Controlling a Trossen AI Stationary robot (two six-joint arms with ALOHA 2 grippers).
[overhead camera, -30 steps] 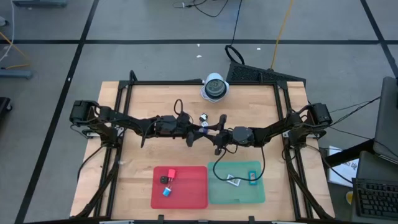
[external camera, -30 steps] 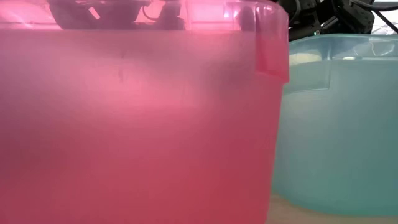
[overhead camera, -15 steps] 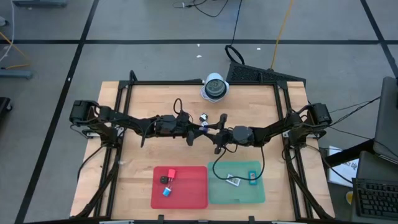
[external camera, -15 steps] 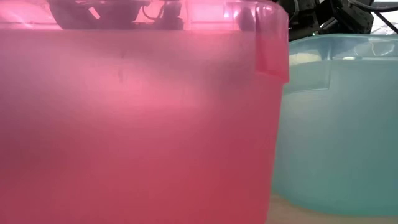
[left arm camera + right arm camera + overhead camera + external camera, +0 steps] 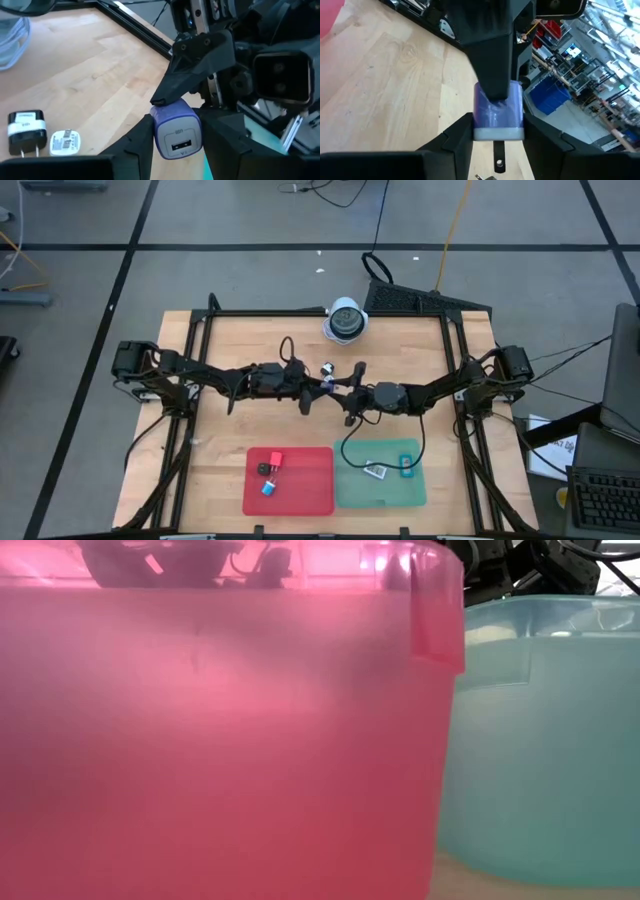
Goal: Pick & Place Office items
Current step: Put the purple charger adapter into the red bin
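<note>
We are seeing both arms meeting over the middle of the wooden surface (image 5: 240, 430), between the domed white-and-grey object (image 5: 346, 320) at the far edge and the two trays at the near edge. The left gripper (image 5: 176, 131) and the right gripper (image 5: 496, 129) are each clamping their fingers on the same small violet-blue charger cube (image 5: 177, 129), which is hanging in the air between them, off the surface. In the left wrist view the cube's white face with its port is pointing toward that camera, and one dark finger (image 5: 200, 60) of the right arm is pressing on the cube's far top edge.

On the surface nearby, a black plug with a white label (image 5: 25, 131) and a small white piece (image 5: 65, 142) are lying just beside each other. The red tray (image 5: 288, 480) is holding a red, a black and a blue piece. The green tray (image 5: 380, 473) is holding a grey-faced white rectangle and a teal piece.
</note>
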